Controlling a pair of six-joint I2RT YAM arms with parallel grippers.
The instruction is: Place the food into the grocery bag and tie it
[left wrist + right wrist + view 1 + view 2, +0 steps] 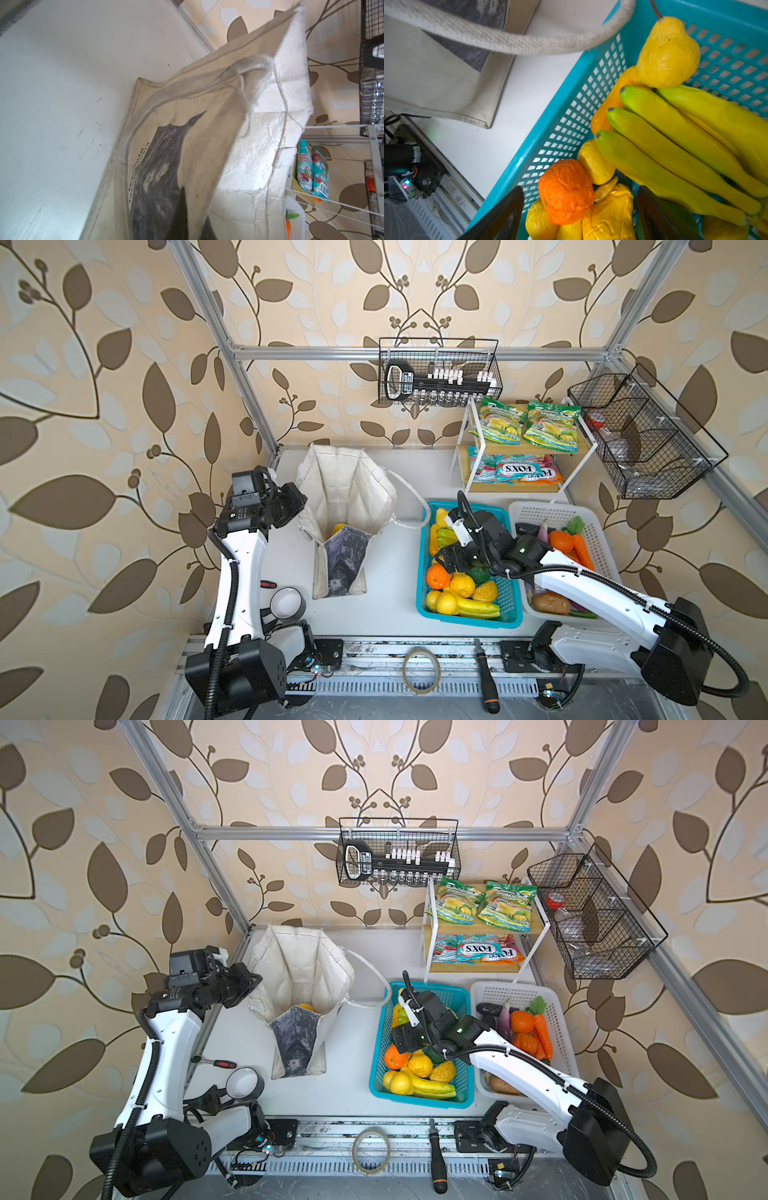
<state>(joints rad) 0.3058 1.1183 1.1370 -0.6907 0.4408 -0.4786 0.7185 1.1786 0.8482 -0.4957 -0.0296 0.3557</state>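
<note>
Standing near the table's (395,593) back left corner, the soft bag (345,489) sags open, its rim pinched in the closed left gripper (299,506). In the blue basket (422,564) at front right, the orange (566,191), probably light and squashy, lies between the right gripper's (577,220) spread jaws. Lemons and other small yellow food crowd it, leaving room only across its middle.

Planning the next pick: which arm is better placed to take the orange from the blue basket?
Right: its open fingers flank the orange in the blue basket; the left fingers are shut on the tote's rim.
</note>
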